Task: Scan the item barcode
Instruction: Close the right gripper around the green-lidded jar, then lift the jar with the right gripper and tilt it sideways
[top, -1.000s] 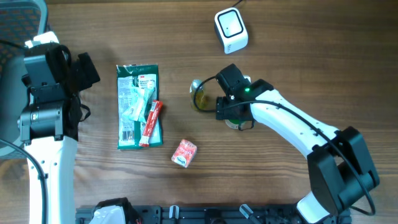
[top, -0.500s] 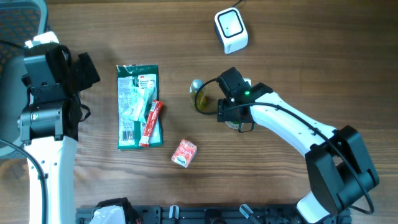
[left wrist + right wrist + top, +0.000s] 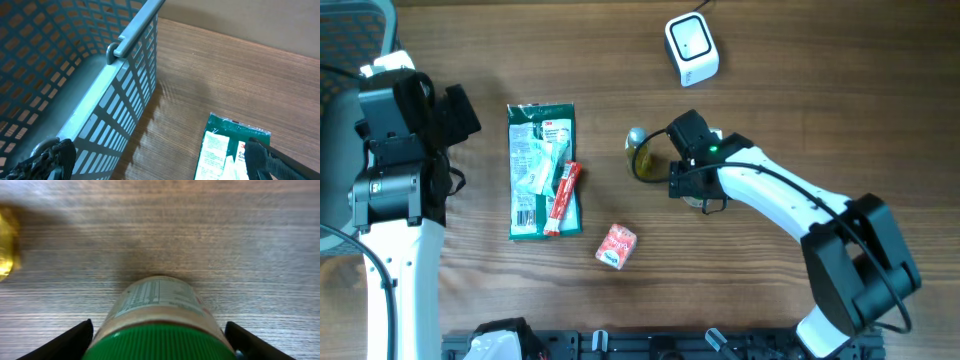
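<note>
1. The right gripper (image 3: 159, 342) straddles a green-lidded jar (image 3: 157, 297), one finger on each side of the lid. The fingers sit close against the lid, but it cannot be told whether they clamp it.
2. The jar rests on the wooden counter (image 3: 800, 90), right of centre, with its printed label turned towards the wrist camera.
3. A yellow item (image 3: 642, 158) lies just beside the right gripper, on its packet side.
4. The white scanner (image 3: 691, 48) stands near the far edge, well apart from the jar.
5. The left gripper (image 3: 160, 160) is wide open and empty, beside a blue mesh basket (image 3: 60, 60).
6. A green packet (image 3: 535, 170) lies flat left of centre, with a red stick (image 3: 563, 197) resting on it.
7. A small red box (image 3: 616, 246) lies near the packet's lower corner.
</note>
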{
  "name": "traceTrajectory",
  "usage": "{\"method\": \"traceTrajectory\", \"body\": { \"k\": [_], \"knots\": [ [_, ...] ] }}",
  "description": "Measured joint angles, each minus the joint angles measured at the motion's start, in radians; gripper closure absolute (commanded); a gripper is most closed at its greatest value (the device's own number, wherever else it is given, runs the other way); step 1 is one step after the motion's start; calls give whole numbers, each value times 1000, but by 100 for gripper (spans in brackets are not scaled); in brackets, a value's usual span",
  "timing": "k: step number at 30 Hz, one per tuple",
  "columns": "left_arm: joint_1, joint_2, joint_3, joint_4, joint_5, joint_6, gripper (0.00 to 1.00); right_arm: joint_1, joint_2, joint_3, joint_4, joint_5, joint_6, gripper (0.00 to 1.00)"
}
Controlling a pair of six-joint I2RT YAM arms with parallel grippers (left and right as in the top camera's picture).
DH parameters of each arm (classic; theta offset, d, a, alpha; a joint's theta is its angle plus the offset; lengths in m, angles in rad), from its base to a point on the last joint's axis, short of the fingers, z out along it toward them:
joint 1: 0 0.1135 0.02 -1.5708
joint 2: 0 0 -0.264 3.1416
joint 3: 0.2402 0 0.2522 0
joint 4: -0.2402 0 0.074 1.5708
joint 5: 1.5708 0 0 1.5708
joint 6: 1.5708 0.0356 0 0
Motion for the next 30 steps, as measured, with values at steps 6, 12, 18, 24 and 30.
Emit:
{"method": "traceTrajectory", "body": {
  "k": [6,12,18,24,30],
  "knots": [
    [0,0,0,0,0,0,0,0,6,-2,0,-3,0,19],
    [0,0,0,0,0,0,0,0,6,-2,-7,-3,-3,17],
    [0,0,0,0,0,0,0,0,6,0,-31,-4,1,17],
    [0,0,0,0,0,0,0,0,0,2,-19,-4,6,25],
    [0,0,0,0,0,0,0,0,-6,4,-14,-11,20,38]
  ]
}}
